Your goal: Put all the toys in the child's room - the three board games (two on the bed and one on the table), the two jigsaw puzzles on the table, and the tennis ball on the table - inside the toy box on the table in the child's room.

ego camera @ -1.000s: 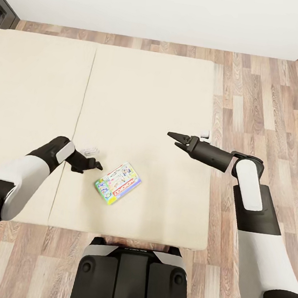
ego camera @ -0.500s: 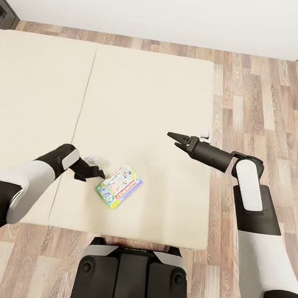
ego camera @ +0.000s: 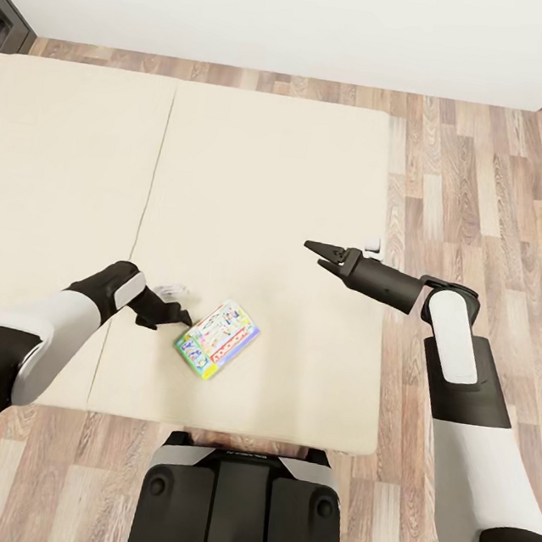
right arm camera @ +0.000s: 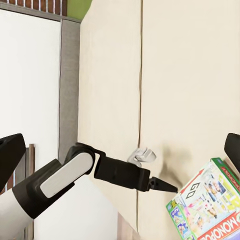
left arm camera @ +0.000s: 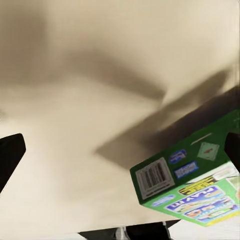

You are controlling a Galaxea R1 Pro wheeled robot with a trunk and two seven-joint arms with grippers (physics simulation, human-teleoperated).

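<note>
Left arm (ego camera: 59,320) unmoved, fingers (ego camera: 181,317) released beside board game (ego camera: 217,338), right fingers (ego camera: 318,249) released

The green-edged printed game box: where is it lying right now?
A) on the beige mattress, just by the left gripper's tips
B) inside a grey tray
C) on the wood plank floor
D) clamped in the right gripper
A: the green-edged printed game box rests flat on the beige mattress, with the left gripper right at its edge; the right gripper hangs apart, holding nothing.
</note>
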